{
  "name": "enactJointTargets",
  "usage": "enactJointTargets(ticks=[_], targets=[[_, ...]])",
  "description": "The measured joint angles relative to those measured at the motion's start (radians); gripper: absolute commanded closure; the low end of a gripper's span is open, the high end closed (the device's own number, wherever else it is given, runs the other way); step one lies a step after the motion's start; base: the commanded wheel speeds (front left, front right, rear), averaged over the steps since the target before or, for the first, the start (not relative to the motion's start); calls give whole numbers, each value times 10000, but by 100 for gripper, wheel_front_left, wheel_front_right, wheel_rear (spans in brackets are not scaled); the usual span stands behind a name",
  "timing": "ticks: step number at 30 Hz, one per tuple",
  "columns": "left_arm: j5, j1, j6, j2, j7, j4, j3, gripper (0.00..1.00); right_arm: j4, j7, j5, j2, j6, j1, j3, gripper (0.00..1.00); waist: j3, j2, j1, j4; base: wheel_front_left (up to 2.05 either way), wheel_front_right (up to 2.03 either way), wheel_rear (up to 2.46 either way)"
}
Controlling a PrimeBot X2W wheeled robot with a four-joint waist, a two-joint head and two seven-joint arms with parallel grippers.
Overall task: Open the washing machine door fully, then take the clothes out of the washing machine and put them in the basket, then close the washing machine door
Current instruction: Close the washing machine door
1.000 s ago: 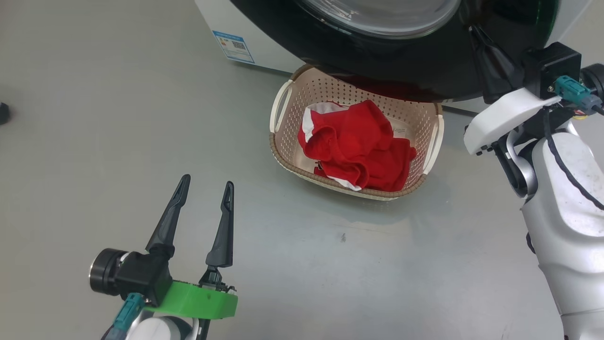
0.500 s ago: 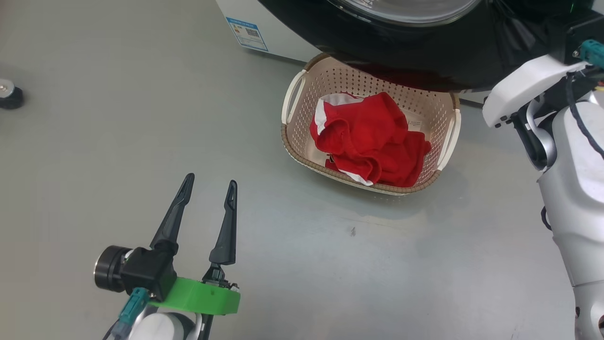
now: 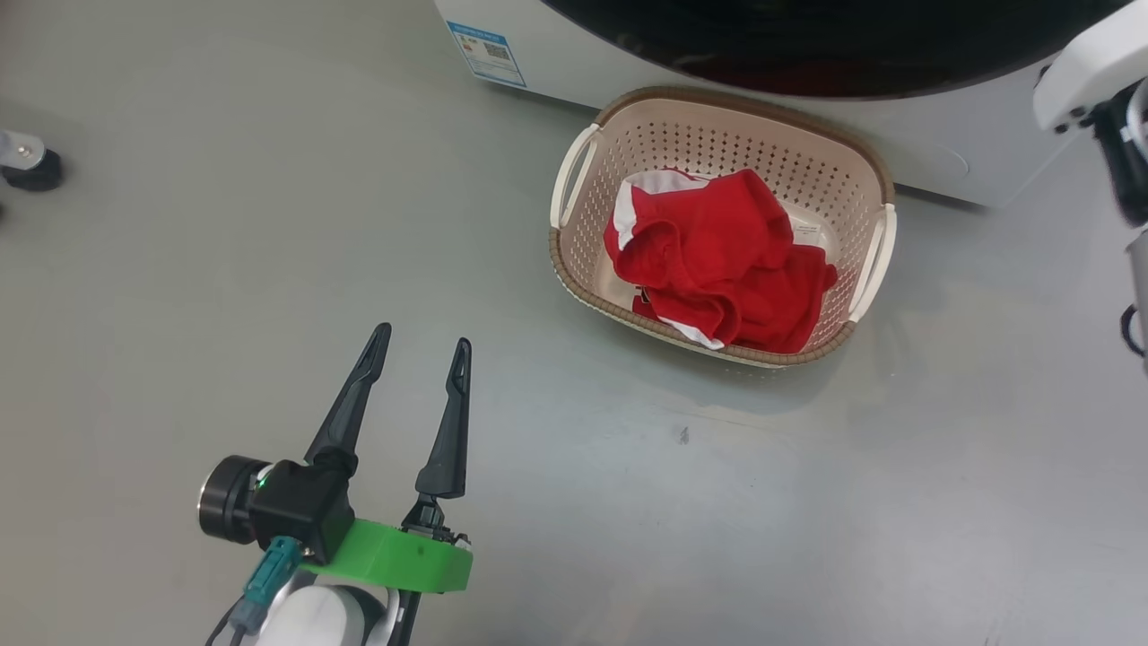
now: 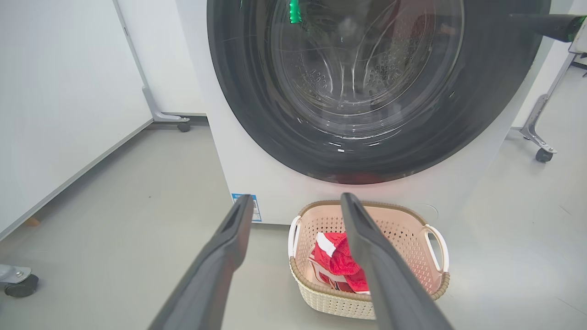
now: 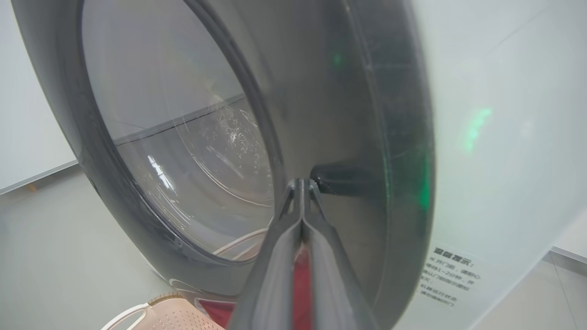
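Note:
The clothes, red with white trim, lie heaped in the cream basket on the floor in front of the white washing machine. The glossy black washing machine door lies against the machine's front, its glass window showing the steel drum. My right gripper is shut with nothing in it, its tips pressed on the door's black ring near the right edge; its dark fingers show at the left wrist view's top right. My left gripper hangs open and empty over the bare floor, left of the basket and clothes.
A small blue label marks the machine's lower left front. A caster stands on the floor at far left. A white panel runs along the left, and a wheeled stand leg is right of the machine.
The door has swung in toward the machine and no longer overhangs the basket. My right arm went with it, up and out at the right edge. The head camera has shifted. The left gripper stays open.

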Motion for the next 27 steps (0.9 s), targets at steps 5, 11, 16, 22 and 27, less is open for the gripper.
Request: enactJointTargets(ticks=[5, 11, 16, 22, 27], targets=[[-10, -108, -8, -27, -2, 84, -36, 0, 337, -33, 0, -182, -67, -535, -84, 100, 107, 0, 0, 189, 0, 0, 0], [-12, -129, -8, -46, -27, 171, 12, 0, 706, -261, 0, -127, -77, -660, -59, 100, 133, 0, 0, 255, 0, 0, 0], [6, -187, -8, -54, -27, 192, 56, 0, 988, -497, 0, -107, -75, -671, 17, 100, 90, 0, 0, 251, 0, 0, 0], [98, -236, 4, -65, -27, 284, 188, 0, 1160, -1011, 84, 36, -59, -441, 153, 100, -108, 0, 0, 179, 0, 0, 0], [127, -236, 6, -67, -29, 313, 324, 0, 1103, -1555, 293, 230, 15, 219, 230, 100, -321, 0, 0, 3, 0, 0, 0]])
